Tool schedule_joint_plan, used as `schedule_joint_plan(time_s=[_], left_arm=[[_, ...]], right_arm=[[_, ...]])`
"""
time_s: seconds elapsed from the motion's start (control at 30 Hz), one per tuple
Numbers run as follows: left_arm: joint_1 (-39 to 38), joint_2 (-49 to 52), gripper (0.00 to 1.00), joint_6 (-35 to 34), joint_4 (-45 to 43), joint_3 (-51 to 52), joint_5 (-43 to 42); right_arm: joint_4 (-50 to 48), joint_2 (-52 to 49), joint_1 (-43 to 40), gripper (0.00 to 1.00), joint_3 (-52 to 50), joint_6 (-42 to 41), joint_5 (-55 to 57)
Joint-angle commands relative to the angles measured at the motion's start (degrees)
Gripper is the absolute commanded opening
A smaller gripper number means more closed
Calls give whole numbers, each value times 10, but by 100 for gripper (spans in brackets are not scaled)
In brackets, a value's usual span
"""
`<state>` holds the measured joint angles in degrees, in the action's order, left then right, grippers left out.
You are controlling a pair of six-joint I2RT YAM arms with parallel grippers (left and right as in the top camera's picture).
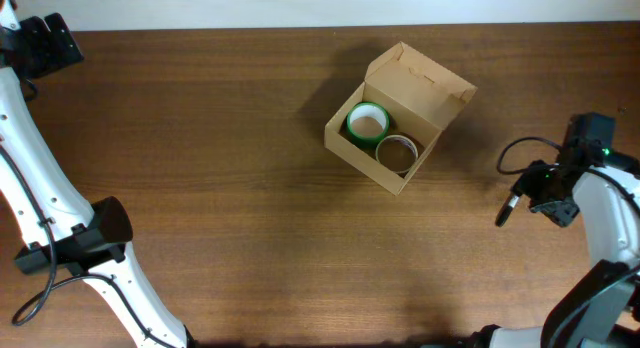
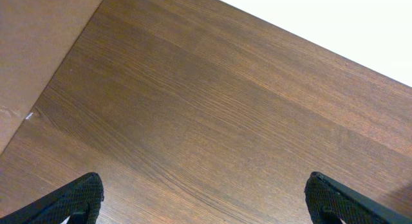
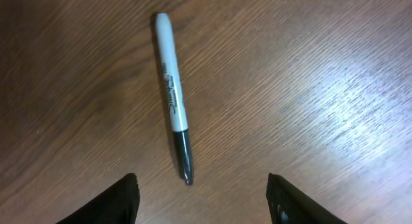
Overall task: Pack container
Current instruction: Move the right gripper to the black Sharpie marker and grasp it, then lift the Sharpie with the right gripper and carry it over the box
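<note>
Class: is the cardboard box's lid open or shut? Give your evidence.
Open. The container has its flap lid swung back, leaving a green tape roll and a tan tape roll visible inside.

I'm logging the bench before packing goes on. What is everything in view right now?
table: one, brown wood, under everything
box: one, tan cardboard, flap lid open, right of the table's middle
green tape roll: one, green, inside the box
brownish tape roll: one, brownish, inside the box beside the green one
marker: one, pale barrel with black cap, lying on the table ahead of the right fingers
left arm: one, white, left edge
left fingers: two, black, spread wide, empty
right arm: one, white, right edge
right fingers: two, black, apart, empty
</note>
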<state>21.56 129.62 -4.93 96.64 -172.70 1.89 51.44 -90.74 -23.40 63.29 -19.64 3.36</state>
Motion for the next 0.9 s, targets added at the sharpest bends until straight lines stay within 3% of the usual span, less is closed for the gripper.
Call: schedule_joint_plan(time_s=[0.0, 0.3, 0.43, 0.73, 0.8, 0.83, 0.87], left_arm=[[2, -17, 100, 5, 0, 2, -2], [2, -17, 100, 5, 0, 2, -2], [2, -17, 100, 5, 0, 2, -2], [2, -17, 100, 5, 0, 2, -2], [2, -17, 100, 5, 0, 2, -2], [2, -17, 100, 5, 0, 2, -2], [2, -17, 100, 5, 0, 2, -2]], right_arm=[[-9, -16, -3, 63, -6, -19, -19], [-42, -83, -3, 59, -6, -30, -27], [-50, -125, -3, 49, -6, -34, -43], [-59, -165, -2, 40, -6, -34, -45], [-66, -165, -2, 35, -6, -34, -45], [-69, -165, -2, 25, -6, -34, -45], [-69, -165, -2, 8, -6, -34, -45]])
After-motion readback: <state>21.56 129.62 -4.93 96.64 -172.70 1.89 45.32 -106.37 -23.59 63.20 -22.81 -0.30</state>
